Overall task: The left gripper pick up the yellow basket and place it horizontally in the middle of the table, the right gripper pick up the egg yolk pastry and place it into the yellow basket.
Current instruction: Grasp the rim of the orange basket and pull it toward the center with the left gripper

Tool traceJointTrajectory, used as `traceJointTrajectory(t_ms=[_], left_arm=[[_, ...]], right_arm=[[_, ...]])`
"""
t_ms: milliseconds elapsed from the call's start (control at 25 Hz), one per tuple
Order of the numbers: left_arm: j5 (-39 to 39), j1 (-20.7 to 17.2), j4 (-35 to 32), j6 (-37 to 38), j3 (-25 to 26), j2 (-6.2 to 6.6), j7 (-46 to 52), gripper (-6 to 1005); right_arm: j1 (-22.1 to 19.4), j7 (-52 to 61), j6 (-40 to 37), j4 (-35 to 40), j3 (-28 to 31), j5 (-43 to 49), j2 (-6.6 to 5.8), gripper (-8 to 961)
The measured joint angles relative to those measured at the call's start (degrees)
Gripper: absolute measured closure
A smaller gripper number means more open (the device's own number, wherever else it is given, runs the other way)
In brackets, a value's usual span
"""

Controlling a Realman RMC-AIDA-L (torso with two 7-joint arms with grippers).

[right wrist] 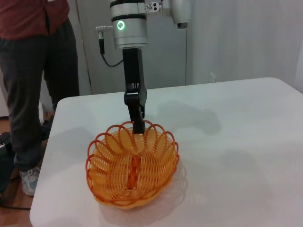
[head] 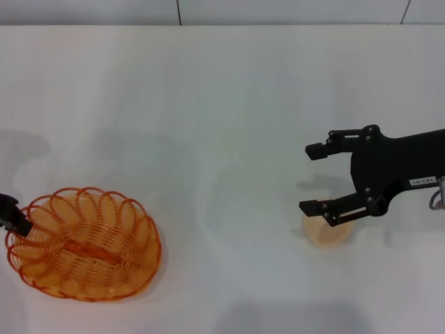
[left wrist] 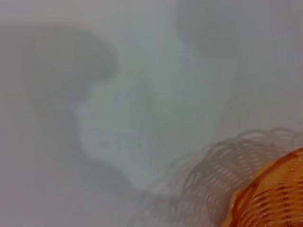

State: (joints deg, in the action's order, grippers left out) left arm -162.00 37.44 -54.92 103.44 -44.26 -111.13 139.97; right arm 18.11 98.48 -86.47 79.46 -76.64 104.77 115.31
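The yellow basket (head: 87, 243) sits at the near left of the table (head: 208, 104). My left gripper (head: 10, 216) reaches in from the left edge and is shut on the basket's left rim. The right wrist view shows this grip (right wrist: 138, 125) on the basket (right wrist: 132, 165). A part of the basket's rim (left wrist: 274, 198) shows in the left wrist view. My right gripper (head: 314, 178) is open at the right. Its near finger lies over the egg yolk pastry (head: 327, 233), which rests on the table.
A person (right wrist: 33, 71) in dark trousers stands beside the table's left end, behind the left arm. The table's edge (right wrist: 42, 189) runs close to the basket on that side. White table surface lies between basket and pastry.
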Motion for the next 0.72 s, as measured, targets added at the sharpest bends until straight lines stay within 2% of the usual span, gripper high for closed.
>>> traceJointTrajectory(t_ms=[80, 480, 720], left_arm=[[-0.01, 0.04, 0.05, 0.01, 0.00, 0.00, -0.09, 911], [0.19, 0.65, -0.12, 0.01, 0.06, -0.10, -0.56, 926], [3.43, 1.45, 0.07, 0.45, 0.49, 0.10, -0.61, 928]], right_arm=[[0.00, -0.01, -0.01, 0.00, 0.00, 0.00, 0.00, 86], [0.00, -0.12, 0.04, -0.07, 0.09, 0.00, 0.00, 86], [0.00, -0.14, 0.14, -0.05, 0.10, 0.00, 0.00, 86]])
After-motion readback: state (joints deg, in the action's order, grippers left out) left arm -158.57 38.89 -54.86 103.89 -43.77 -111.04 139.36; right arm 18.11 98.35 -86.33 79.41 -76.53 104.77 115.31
